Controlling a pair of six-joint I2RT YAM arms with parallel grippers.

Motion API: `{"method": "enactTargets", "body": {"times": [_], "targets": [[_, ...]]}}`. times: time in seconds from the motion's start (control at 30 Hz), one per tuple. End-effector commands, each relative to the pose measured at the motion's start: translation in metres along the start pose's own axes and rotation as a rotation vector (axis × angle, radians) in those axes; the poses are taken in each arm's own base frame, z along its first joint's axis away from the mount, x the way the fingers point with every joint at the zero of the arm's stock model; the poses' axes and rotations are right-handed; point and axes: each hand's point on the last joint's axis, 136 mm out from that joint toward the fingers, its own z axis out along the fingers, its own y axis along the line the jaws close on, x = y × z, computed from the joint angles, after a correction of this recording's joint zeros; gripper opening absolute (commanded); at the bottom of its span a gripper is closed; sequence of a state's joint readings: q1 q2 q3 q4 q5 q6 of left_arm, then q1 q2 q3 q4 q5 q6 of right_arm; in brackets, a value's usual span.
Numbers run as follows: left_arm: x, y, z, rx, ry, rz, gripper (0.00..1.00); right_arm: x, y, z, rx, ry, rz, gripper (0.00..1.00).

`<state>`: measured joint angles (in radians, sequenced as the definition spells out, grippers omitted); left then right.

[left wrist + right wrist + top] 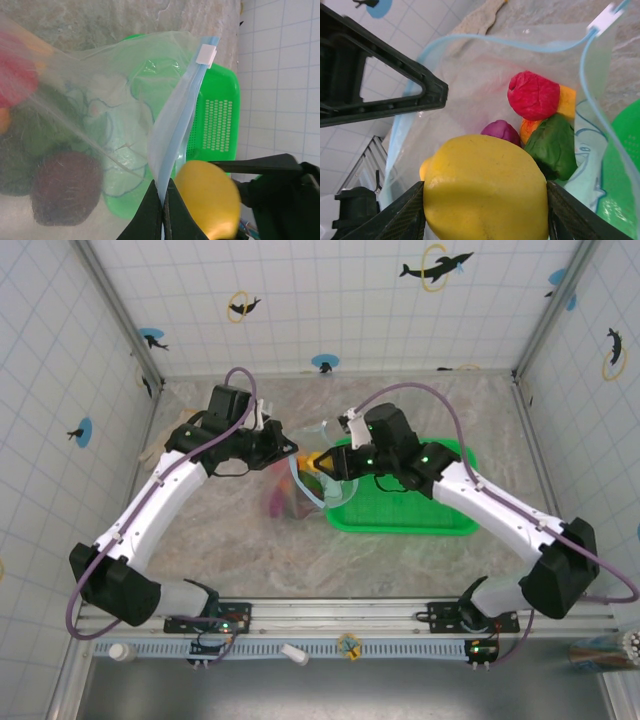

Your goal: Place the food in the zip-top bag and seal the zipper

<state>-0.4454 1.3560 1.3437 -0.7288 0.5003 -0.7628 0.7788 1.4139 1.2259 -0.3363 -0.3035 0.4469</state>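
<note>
My right end effector, clamped on a round yellow toy fruit, hovers at the mouth of the clear floppy zip-top bag; my left end effector pinches its light-blue zipper strip. If that limp edge slips, the fruit could miss onto the counter.

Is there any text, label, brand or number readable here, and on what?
None can be read.
The print on the bag is a pale blue pattern, no letters visible.
The white slider is blank.
The dolphin stickers on the walls are pictures without words.
</note>
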Motion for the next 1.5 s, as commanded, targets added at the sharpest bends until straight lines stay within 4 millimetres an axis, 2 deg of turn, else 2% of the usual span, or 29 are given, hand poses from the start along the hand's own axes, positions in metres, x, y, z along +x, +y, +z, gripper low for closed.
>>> {"method": "enactTargets", "body": {"times": [0.0, 0.13, 0.27, 0.47, 0.67, 0.77, 1.03, 1.17, 1.33, 1.47], "targets": [[-0.006, -0.010, -0.008, 0.021, -0.037, 0.034, 0.00, -0.005, 0.004, 0.015, 0.003, -0.035, -0.044, 0.53], [-0.007, -0.011, -0.009, 0.022, -0.045, 0.039, 0.00, 0.007, 0.004, 0.044, 0.048, -0.004, -0.057, 0.54], [-0.008, -0.013, -0.012, 0.024, -0.057, 0.047, 0.00, 0.014, -0.012, 0.066, 0.132, 0.003, -0.035, 0.56], [-0.009, -0.014, -0.016, 0.021, -0.069, 0.053, 0.00, 0.011, -0.018, 0.087, 0.134, -0.014, -0.007, 0.60], [-0.007, -0.012, -0.018, 0.020, -0.075, 0.054, 0.00, 0.012, -0.022, 0.097, 0.164, -0.017, -0.023, 0.65], [-0.005, -0.010, -0.017, 0.021, -0.073, 0.049, 0.00, 0.010, -0.018, 0.096, 0.169, -0.023, -0.029, 0.80], [0.000, -0.003, -0.015, 0.016, -0.070, 0.044, 0.00, -0.003, -0.003, 0.074, 0.150, -0.061, -0.056, 0.87], [0.000, 0.002, -0.015, -0.002, -0.082, 0.041, 0.00, -0.017, -0.003, 0.057, 0.195, -0.109, -0.065, 0.99], [-0.003, 0.002, -0.015, -0.008, -0.095, 0.043, 0.00, -0.031, -0.004, 0.038, 0.250, -0.146, -0.074, 1.00], [-0.005, 0.006, -0.018, -0.030, -0.114, 0.044, 0.00, -0.031, -0.006, 0.024, 0.283, -0.142, -0.090, 1.00]]}}
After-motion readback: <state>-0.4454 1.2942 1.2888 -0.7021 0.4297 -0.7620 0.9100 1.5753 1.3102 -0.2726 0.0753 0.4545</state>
